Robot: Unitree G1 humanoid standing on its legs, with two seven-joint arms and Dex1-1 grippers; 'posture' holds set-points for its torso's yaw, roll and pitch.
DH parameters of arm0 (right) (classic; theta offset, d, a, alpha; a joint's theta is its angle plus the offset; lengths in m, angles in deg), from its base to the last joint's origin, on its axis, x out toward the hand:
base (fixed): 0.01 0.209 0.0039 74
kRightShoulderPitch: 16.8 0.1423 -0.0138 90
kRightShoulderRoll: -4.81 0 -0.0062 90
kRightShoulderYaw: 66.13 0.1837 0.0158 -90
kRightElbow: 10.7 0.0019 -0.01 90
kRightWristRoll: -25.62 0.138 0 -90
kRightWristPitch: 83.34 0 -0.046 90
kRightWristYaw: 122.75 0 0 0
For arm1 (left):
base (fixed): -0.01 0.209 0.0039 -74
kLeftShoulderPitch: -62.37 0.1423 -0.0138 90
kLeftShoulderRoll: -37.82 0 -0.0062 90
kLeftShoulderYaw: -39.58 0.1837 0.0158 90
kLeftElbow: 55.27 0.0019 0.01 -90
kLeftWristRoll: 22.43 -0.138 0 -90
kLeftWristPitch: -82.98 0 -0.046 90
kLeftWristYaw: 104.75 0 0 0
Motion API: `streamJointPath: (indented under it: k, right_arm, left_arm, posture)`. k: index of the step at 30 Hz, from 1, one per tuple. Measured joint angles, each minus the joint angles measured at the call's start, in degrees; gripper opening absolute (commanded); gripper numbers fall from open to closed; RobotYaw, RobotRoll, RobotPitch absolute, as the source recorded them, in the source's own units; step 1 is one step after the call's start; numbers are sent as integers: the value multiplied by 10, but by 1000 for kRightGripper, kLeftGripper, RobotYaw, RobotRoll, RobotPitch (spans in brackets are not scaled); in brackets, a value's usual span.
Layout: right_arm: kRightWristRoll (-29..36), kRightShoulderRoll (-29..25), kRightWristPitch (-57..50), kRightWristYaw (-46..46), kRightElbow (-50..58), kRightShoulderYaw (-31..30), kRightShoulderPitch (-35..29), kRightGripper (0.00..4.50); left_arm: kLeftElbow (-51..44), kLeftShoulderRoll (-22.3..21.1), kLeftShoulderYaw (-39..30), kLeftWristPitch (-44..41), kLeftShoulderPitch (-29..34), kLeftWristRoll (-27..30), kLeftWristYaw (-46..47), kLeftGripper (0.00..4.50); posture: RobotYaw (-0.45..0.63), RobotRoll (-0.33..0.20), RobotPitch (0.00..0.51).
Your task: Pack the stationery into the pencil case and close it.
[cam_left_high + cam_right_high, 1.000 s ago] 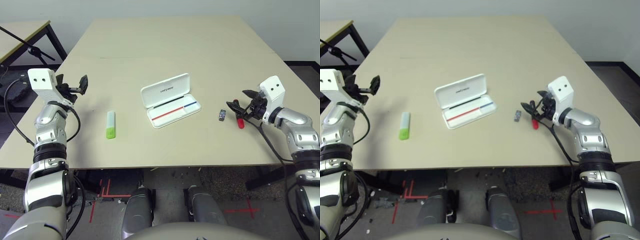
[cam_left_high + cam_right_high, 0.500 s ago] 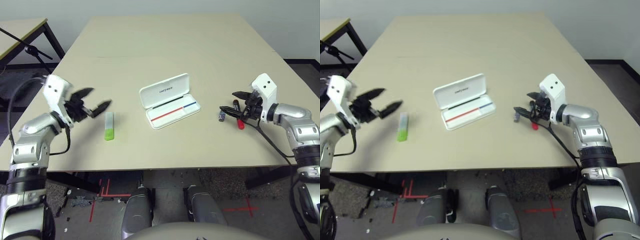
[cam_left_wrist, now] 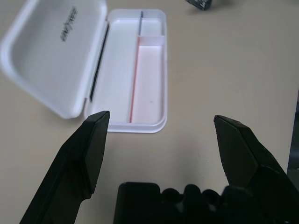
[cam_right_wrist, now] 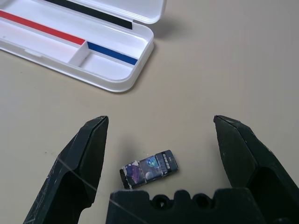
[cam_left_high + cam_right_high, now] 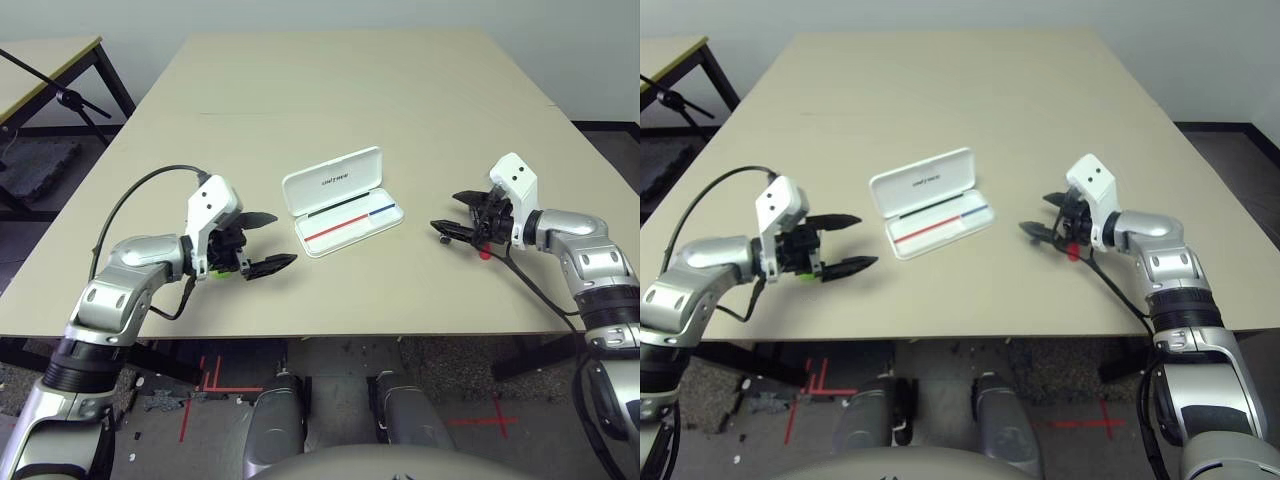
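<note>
Nearest us, our left gripper and right gripper both gaped empty. The small dark eraser-like piece lay between the right fingers, light and stiff; beyond stood the open pencil case.

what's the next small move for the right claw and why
Probably ease the right claw down and close on the small dark piece. Its two fingers stand wide open with the piece lying on the table between them, apart from both, and the pencil case lies open close by, its compartments bare.
</note>
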Motion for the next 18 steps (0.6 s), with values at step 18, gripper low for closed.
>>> streamJointPath:
  k: [18]
  right_arm:
    - [0,1,1,-24,7,1,-4,4491]
  left_arm:
    - [81,66,142,7,-86,-131,2,4500]
  posture:
    - [-121,0,51]
